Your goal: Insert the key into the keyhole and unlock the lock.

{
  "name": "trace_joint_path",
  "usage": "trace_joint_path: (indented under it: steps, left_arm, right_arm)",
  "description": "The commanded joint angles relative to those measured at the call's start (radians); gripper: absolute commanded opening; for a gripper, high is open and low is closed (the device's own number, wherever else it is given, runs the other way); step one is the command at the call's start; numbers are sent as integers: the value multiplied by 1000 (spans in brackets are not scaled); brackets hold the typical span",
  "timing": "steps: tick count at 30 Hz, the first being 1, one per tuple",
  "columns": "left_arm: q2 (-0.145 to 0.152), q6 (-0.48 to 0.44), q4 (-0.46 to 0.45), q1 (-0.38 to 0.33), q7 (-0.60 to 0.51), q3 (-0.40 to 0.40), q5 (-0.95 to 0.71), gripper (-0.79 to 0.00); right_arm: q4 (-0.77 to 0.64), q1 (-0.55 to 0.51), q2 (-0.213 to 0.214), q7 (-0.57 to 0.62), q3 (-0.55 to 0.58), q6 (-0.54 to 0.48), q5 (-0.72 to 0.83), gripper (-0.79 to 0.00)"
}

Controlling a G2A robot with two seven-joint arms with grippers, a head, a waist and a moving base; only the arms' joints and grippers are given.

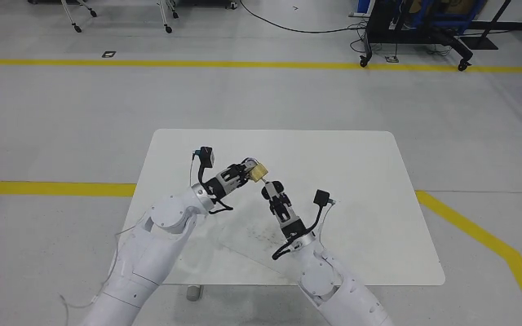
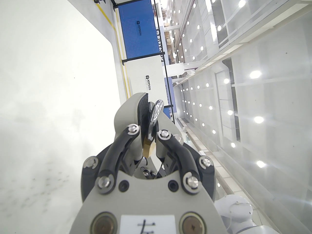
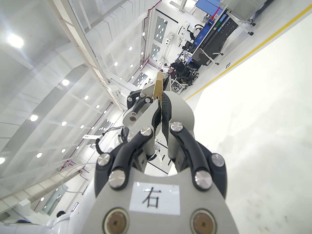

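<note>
The left gripper [image 1: 247, 171] is clamped on the brass lock [image 1: 258, 172], holding it in the air over the middle of the white table [image 1: 367, 163], a little left of centre. The right gripper [image 1: 267, 190] sits just near and right of the lock, its tips aimed straight at it and almost touching. From above, the lock is a small brass block jutting out past the left fingers. The left wrist view adds that the silver shackle sits between the pads, with the brass body sticking out on the side away from the camera. The right wrist view looks along the right claw's black pads, which are pressed together. A thin dark tip, the key [image 3: 158, 97], pokes out and meets the lock's narrow end face. How deep it sits cannot be told.
</note>
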Motion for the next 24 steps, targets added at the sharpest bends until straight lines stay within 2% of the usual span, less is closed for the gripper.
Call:
trace_joint_path:
  steps: [1,7,23,24]
  left_arm:
    - [-1,-2,-1,0,17,3,21,-785]
    - [-3,-11,-6,-2,32,12,92,-785]
    - [-13,-7,13,-6,-31,18,38,-785]
    - [-14,-8,17,-6,-33,17,28,-785]
  right_arm:
    - [-3,-1,-1,8,4,0,12,-785]
    - [-15,-15,-4,2,15,0,-1,-785]
    - [-23,-23,-16,-5,28,26,-43,-785]
    - [-24,-23,-17,-2,31,24,-39,-591]
